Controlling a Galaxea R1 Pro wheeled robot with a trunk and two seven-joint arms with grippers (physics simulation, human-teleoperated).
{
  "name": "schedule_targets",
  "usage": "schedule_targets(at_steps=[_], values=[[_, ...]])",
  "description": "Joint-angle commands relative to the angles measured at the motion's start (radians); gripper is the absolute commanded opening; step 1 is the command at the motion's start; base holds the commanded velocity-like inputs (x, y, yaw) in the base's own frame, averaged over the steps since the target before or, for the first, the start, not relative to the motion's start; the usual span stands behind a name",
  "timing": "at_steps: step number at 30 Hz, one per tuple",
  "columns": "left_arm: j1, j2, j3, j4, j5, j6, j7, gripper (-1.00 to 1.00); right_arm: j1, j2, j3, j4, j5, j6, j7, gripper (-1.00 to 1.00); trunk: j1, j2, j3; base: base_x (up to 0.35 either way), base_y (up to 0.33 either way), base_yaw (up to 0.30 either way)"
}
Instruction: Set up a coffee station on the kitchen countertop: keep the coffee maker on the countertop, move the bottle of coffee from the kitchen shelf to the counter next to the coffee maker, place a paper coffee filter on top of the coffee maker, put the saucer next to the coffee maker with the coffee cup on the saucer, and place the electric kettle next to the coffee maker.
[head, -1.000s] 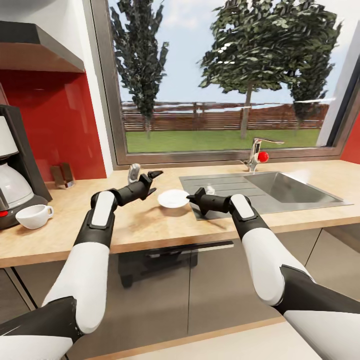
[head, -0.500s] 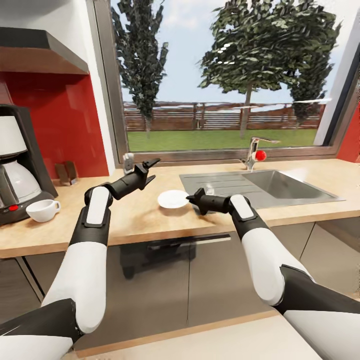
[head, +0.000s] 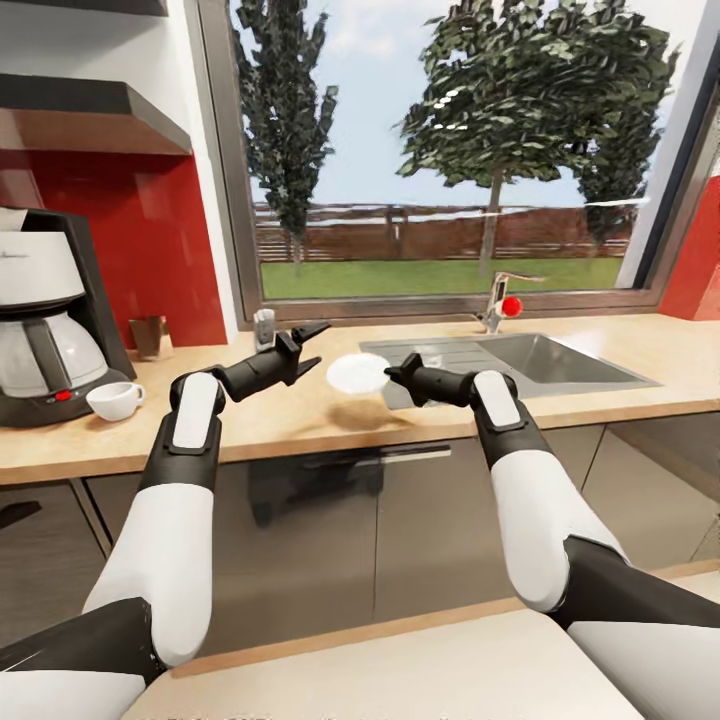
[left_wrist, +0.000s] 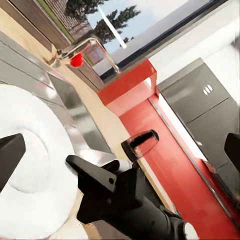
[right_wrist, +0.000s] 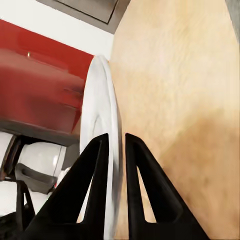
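Observation:
My right gripper (head: 391, 372) is shut on the rim of the white saucer (head: 357, 373) and holds it tilted a little above the kitchen countertop (head: 300, 420), over its own shadow. Seen along the right wrist's fingers (right_wrist: 97, 165), the two tips pinch the saucer (right_wrist: 100, 115) edge-on. My left gripper (head: 311, 345) stands open just left of the saucer, holding nothing. From the left wrist, the saucer (left_wrist: 30, 150) shows with the right gripper (left_wrist: 100, 182) on it. The coffee maker (head: 45, 320) stands at the far left, with the coffee cup (head: 115, 400) in front of it.
A steel sink (head: 540, 362) with a faucet (head: 498, 300) is set into the counter on the right. A small tan box (head: 150, 337) sits against the red wall. A clear glass vessel with a black top (left_wrist: 142, 145) stands further along the counter.
My right gripper has lifted the saucer off the counter and tilted it. The camera has shifted, so more of the coffee maker shows. The left gripper stays open in about the same place.

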Motion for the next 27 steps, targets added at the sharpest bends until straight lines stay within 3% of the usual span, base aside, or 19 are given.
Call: schedule_targets(at_steps=[1, 2, 3, 5, 7, 9, 10, 12, 14, 16, 19, 21, 24, 27], values=[[-0.001, -0.001, 0.003, 0.001, -0.009, 0.007, -0.02, 1.0, -0.001, 0.001, -0.006, -0.012, 0.009, 0.007, 0.004, -1.0, 0.0, 0.0, -0.001, -0.078, 0.0, 0.0], [-0.001, -0.001, 0.001, 0.003, -0.008, 0.008, -0.033, 1.0, -0.001, 0.001, -0.006, -0.019, 0.009, 0.007, 0.004, -1.0, 0.0, 0.0, -0.001, -0.062, 0.0, 0.0], [0.001, -0.001, -0.029, 0.004, -0.008, 0.011, -0.108, 1.0, -0.001, 0.001, -0.006, -0.038, 0.009, 0.009, 0.003, -1.0, 0.0, 0.0, -0.001, -0.026, 0.0, 0.0], [0.003, -0.001, -0.057, 0.004, -0.008, 0.012, -0.161, 1.0, -0.001, 0.001, -0.006, -0.043, 0.009, 0.009, 0.003, -1.0, 0.0, 0.0, -0.001, -0.018, 0.0, 0.0], [0.024, -0.001, -0.123, 0.004, -0.007, 0.013, -0.279, 1.0, -0.001, 0.001, -0.006, -0.048, 0.009, 0.009, 0.003, -1.0, 0.0, 0.0, -0.001, -0.009, 0.0, 0.0], [0.076, 0.015, -0.212, -0.003, -0.007, 0.012, -0.426, 1.0, -0.001, 0.001, -0.007, -0.051, 0.009, 0.009, 0.003, -1.0, 0.0, 0.0, -0.001, -0.003, 0.0, 0.0], [0.088, 0.021, -0.23, -0.004, -0.007, 0.012, -0.454, 1.0, -0.001, 0.001, -0.007, -0.052, 0.009, 0.009, 0.003, -1.0, 0.0, 0.0, -0.001, -0.002, 0.0, 0.0], [0.144, 0.045, -0.307, -0.007, -0.007, 0.011, -0.554, 1.0, -0.001, 0.001, -0.008, -0.053, 0.009, 0.008, 0.003, -1.0, 0.0, 0.0, -0.001, -0.001, 0.0, 0.0], [0.176, 0.068, -0.338, -0.008, -0.007, 0.01, -0.597, 1.0, -0.001, 0.001, -0.008, -0.053, 0.009, 0.008, 0.003, -1.0, 0.0, 0.0, -0.001, 0.0, 0.0, 0.0], [0.229, 0.104, -0.374, -0.016, -0.007, 0.008, -0.658, 1.0, -0.001, 0.001, -0.008, -0.059, 0.009, 0.008, 0.003, -1.0, 0.0, 0.0, -0.001, 0.0, 0.0, 0.0], [0.306, 0.153, -0.399, -0.06, -0.007, 0.007, -0.733, 1.0, -0.001, 0.001, -0.008, -0.076, 0.009, 0.008, 0.003, -1.0, 0.0, 0.0, -0.001, 0.0, 0.0, 0.0], [0.4, 0.209, -0.411, -0.131, -0.007, 0.007, -0.776, 1.0, -0.001, 0.001, -0.007, -0.085, 0.009, 0.008, 0.002, -1.0, 0.0, 0.0, -0.001, 0.0, 0.0, 0.0], [0.517, 0.29, -0.417, -0.217, -0.007, 0.007, -0.801, 1.0, -0.001, 0.001, -0.007, -0.091, 0.009, 0.008, 0.002, -1.0, 0.0, 0.0, -0.001, 0.0, 0.0, 0.0], [0.629, 0.33, -0.418, -0.247, -0.007, 0.005, -0.808, 1.0, -0.001, 0.001, -0.008, -0.096, 0.009, 0.009, 0.002, -1.0, 0.0, 0.0, -0.001, 0.0, 0.0, 0.0]])
